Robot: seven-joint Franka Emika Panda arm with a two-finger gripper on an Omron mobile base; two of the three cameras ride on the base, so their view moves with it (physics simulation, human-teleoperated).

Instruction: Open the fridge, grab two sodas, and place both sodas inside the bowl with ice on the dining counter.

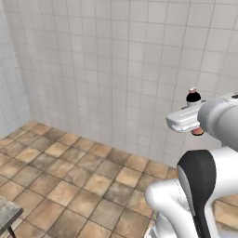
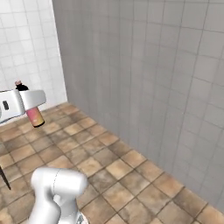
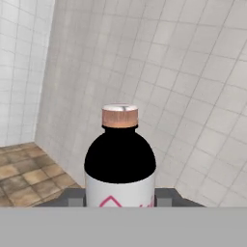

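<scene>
My gripper (image 3: 120, 198) is shut on a soda (image 3: 120, 161), a dark cola bottle with a coppery cap and a white label with red marks. The bottle stands upright between the two dark fingertips (image 3: 73, 198). In the left base view the soda (image 1: 193, 98) sticks up above the white hand, and the gripper (image 1: 195, 117) is held high at the right. The right base view has the soda (image 2: 34, 116) and the gripper (image 2: 28, 103) at the far left. The fridge and the bowl are out of view. A grey marbled corner of the dining counter (image 1: 7, 214) pokes in at lower left.
A white tiled wall (image 1: 121, 69) stands ahead and meets a second wall (image 2: 26, 39) at a corner. Brown and tan floor tiles (image 1: 69, 176) stretch open below the arm.
</scene>
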